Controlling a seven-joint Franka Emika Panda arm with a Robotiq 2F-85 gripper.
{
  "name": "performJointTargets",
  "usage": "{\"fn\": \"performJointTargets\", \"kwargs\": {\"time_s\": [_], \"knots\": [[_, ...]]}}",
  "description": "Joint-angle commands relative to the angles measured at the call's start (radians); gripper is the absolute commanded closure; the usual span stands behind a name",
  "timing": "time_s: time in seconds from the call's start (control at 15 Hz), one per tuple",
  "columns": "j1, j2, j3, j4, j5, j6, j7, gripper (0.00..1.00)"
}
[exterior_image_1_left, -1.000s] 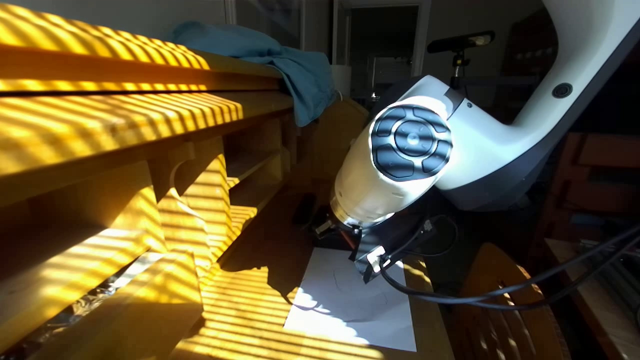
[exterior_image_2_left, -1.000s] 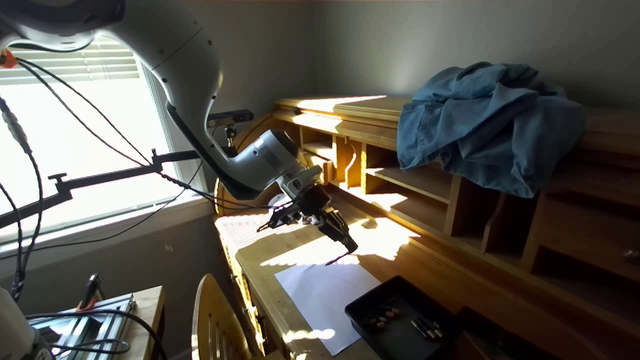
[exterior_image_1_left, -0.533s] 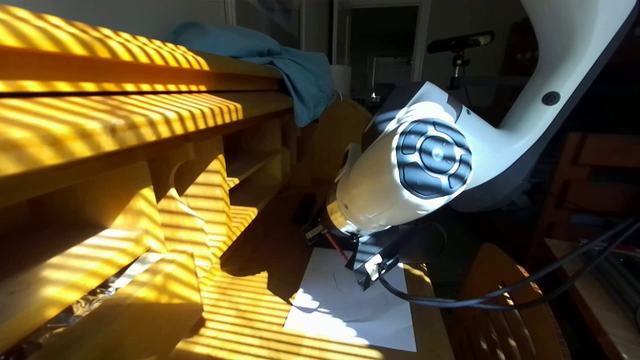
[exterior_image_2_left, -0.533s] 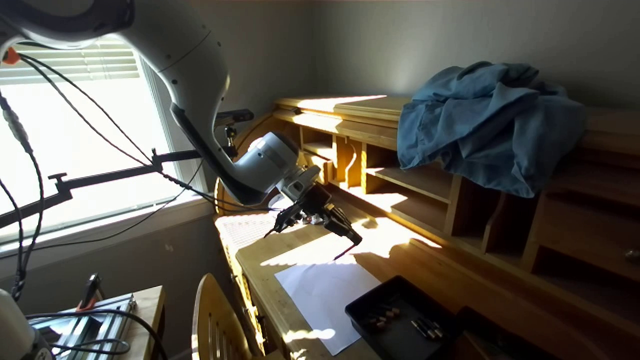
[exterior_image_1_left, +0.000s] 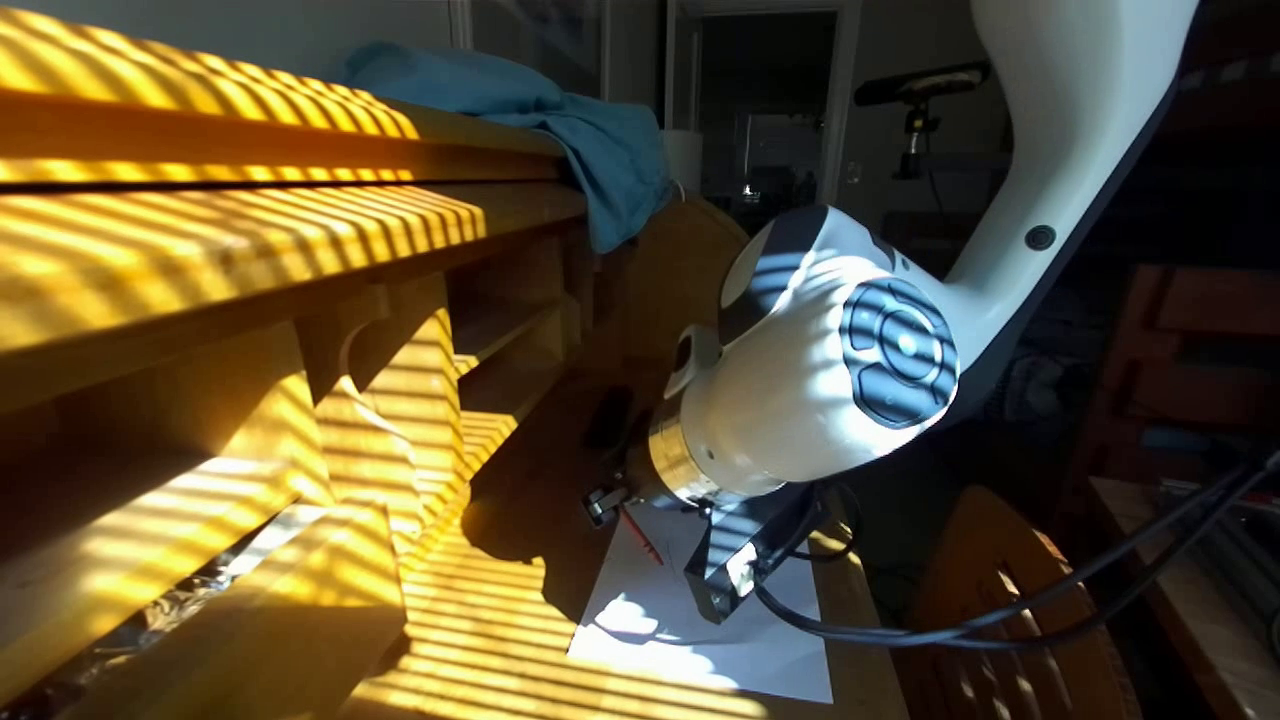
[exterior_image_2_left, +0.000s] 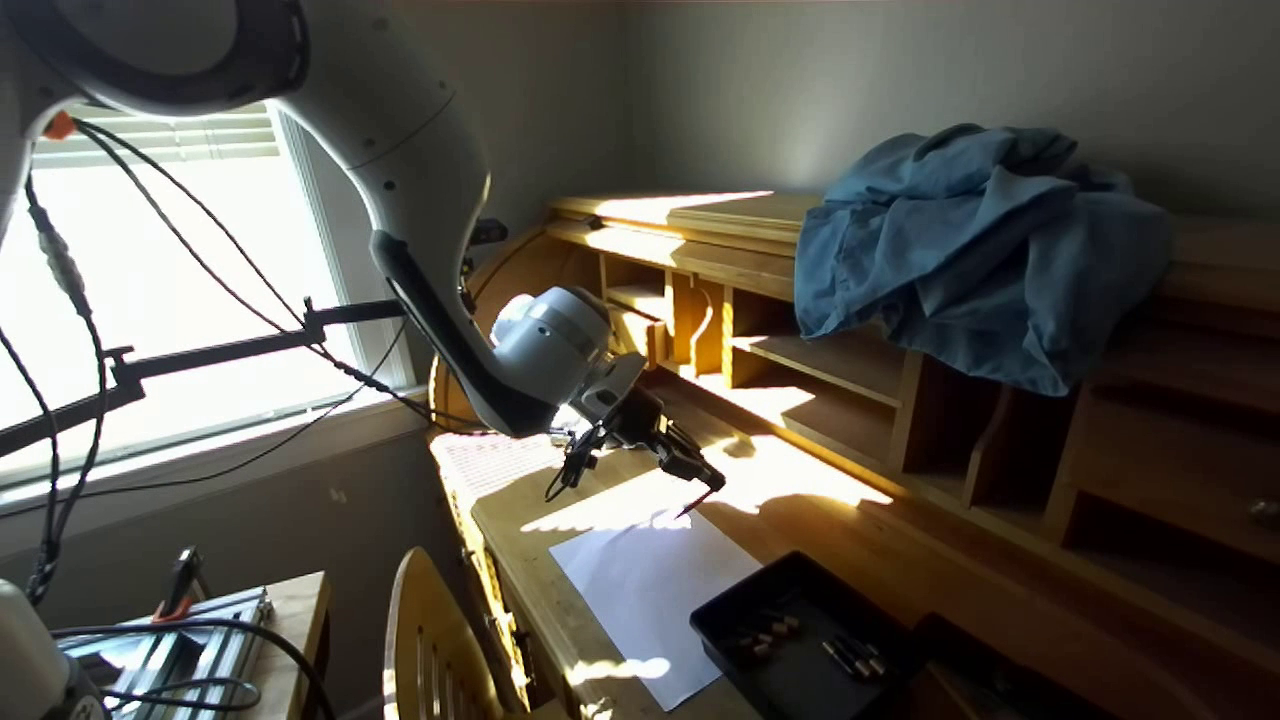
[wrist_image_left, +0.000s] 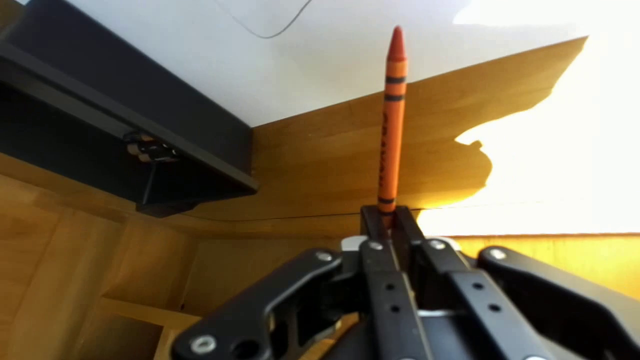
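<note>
An orange-red crayon (wrist_image_left: 394, 125) stands out from my gripper (wrist_image_left: 387, 217), which is shut on its rear end. The crayon's pointed tip faces away from the jaws, over the white paper (wrist_image_left: 340, 65) in the wrist view. A thin curved line (wrist_image_left: 270, 37) marks that sheet. In both exterior views the crayon (exterior_image_1_left: 640, 535) slants down from the gripper (exterior_image_2_left: 712, 478) near the far end of the paper (exterior_image_2_left: 650, 600). Whether the tip touches the sheet I cannot tell. The black tray (wrist_image_left: 200, 100) lies left of the crayon in the wrist view.
Several crayons (exterior_image_2_left: 850, 655) lie inside the black tray (exterior_image_2_left: 735, 668), which adjoins the paper. Wooden cubbyholes (exterior_image_2_left: 820, 360) rise along the desk's back, with a blue cloth (exterior_image_2_left: 960, 250) draped above. A wooden chair (exterior_image_2_left: 430, 640) stands at the desk's front. Cables (exterior_image_1_left: 950, 600) hang from the wrist.
The arm has shifted and its wrist has turned. In both exterior views the crayon's tip has moved along near the paper's far end. The grip on the crayon is unchanged.
</note>
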Motion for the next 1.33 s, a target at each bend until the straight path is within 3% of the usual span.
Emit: {"fn": "performJointTargets", "kwargs": {"time_s": [0.0, 1.27], "knots": [[-0.044, 0.038, 0.035, 0.031, -0.103, 0.032, 0.066, 0.98], [-0.053, 0.120, 0.073, 0.081, -0.125, -0.001, 0.028, 0.98]]}}
